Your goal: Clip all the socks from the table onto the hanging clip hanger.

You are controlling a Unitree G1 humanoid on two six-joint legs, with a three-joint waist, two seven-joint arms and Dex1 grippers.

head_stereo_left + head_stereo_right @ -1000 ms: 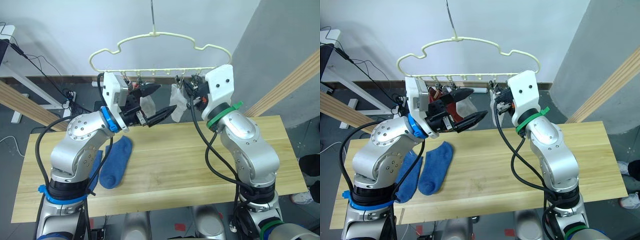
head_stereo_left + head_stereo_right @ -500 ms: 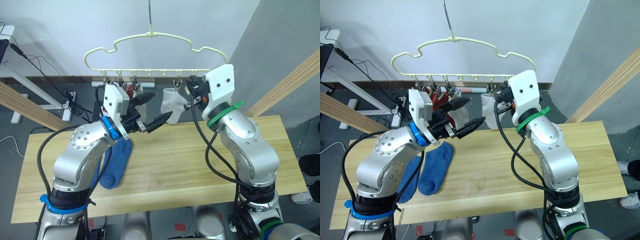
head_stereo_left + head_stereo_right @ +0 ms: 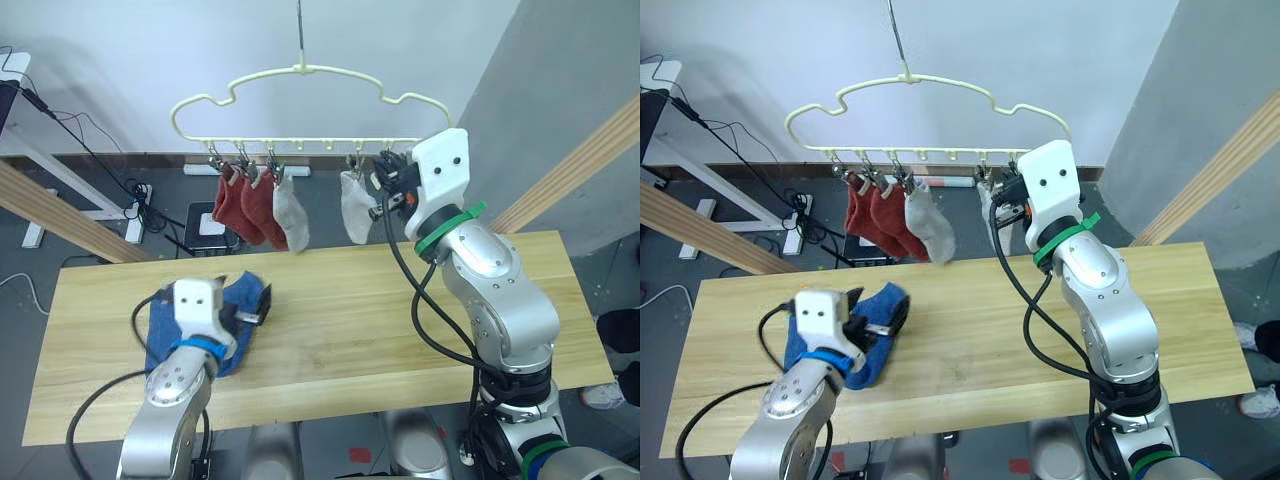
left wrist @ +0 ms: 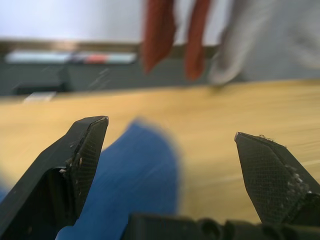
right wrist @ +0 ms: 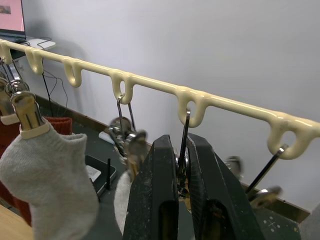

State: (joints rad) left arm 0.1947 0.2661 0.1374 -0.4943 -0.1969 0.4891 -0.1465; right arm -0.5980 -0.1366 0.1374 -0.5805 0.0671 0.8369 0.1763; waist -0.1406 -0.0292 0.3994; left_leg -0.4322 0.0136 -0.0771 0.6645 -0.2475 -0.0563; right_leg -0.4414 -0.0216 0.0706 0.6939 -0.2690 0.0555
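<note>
Four socks [image 3: 902, 222] hang clipped; blue socks [image 3: 868, 335] apparently remain on table [image 3: 990, 330].

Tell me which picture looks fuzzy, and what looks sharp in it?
In the left wrist view the blue socks, table and hanging red socks are soft and out of focus, while the left hand's black fingertips look crisp.

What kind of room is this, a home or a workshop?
Probably a lab or test room, not a home: bare grey walls, loose cables on the floor, and a plank table under a clip hanger.

left gripper [image 4: 170, 145] agape, right gripper [image 5: 177, 165] pinched
</note>
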